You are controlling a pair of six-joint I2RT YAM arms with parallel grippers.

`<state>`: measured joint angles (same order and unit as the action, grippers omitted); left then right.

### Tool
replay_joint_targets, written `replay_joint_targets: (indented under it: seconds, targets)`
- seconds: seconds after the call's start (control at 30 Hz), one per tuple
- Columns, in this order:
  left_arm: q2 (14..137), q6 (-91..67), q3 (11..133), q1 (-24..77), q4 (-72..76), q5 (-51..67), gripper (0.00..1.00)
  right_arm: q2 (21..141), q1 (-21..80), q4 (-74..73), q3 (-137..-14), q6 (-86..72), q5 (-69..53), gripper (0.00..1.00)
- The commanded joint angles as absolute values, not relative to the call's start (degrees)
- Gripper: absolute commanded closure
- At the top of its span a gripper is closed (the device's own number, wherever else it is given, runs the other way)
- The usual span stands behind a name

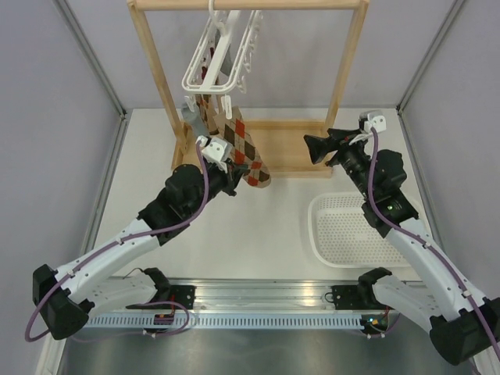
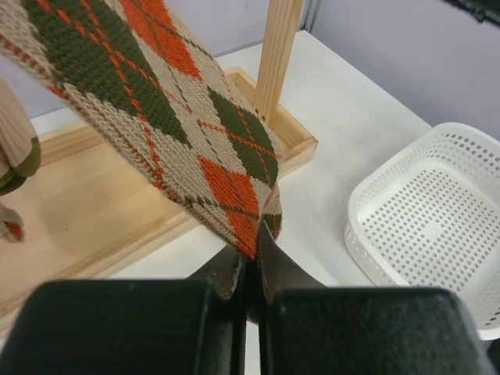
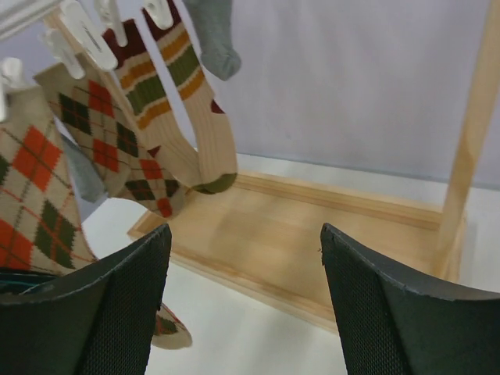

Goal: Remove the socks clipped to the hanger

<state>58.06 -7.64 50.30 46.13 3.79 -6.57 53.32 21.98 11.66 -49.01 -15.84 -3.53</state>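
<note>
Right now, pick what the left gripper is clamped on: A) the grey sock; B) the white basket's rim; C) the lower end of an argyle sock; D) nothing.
C: in the left wrist view the left gripper is shut on the argyle sock near its lower end.

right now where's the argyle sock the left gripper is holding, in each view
Top external: the argyle sock is at centre, slanting down to the right in front of the rack.
Left wrist: the sock fills the upper left, its toe pinched in the shut left gripper.
Right wrist: the sock is at the left edge, partly behind a finger.
Shared landmark: the wooden rack base.
</note>
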Motion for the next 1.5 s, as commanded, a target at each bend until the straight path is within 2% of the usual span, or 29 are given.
replay_joint_targets:
  seconds: [0.0,0.2,0.53,0.83,1.2,1.47]
  targets:
    - [56.9,-8.8,52.5,46.5,1.4,-6.8,0.98,54.7,25.5,10.3,-54.7,-15.3,-4.8,0.19]
    - [57.0,-6.9,54.0,46.8,-1.3,-5.8,0.98,60.6,34.2,5.0,-63.7,-10.9,3.9,0.19]
    - [57.5,-5.3,58.4,47.0,-7.4,-5.4,0.98,66.1,46.0,2.9,-67.4,-8.9,11.2,0.18]
    - [62.0,-5.3,60.2,47.0,-8.3,-3.2,0.98,64.6,52.3,4.2,-63.6,-8.7,14.5,0.17]
    - [60.2,-5.4,58.5,47.0,-6.6,-1.8,0.98,65.7,53.0,7.0,-59.9,-9.8,16.9,0.17]
    - [60.0,-7.8,59.5,47.0,-7.6,-4.4,0.98,58.7,54.1,15.5,-46.0,-9.3,22.0,0.17]
